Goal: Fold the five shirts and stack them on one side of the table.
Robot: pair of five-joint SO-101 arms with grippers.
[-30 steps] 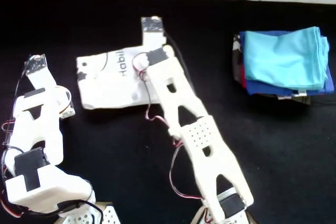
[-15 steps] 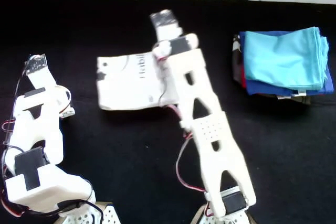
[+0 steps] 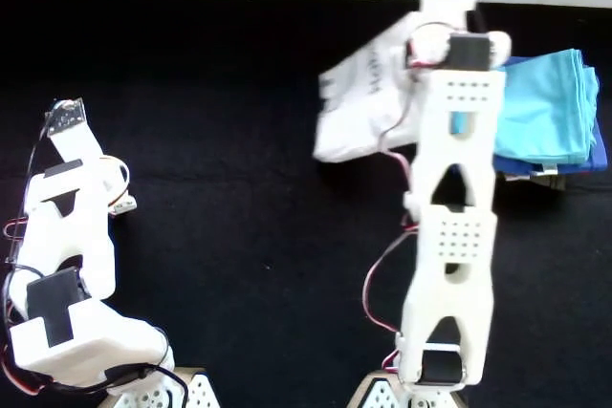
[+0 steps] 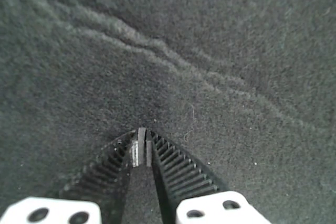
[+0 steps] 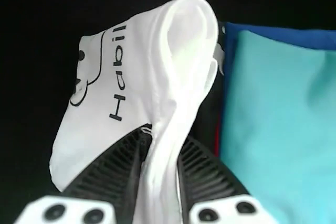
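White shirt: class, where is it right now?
In the high view the white shirt is clamped in the right gripper, toward the far right of the table, just left of the stack of folded shirts topped in light blue.

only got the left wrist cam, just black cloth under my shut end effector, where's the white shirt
observer: The white shirt hangs pinched in the right end effector.
operator: any folded ones yet
observer: A stack of folded shirts sits on the right arm's side of the table, light blue shirt on top.
operator: left arm near any of that
observer: No, the left arm sits folded back at the opposite side, well apart.
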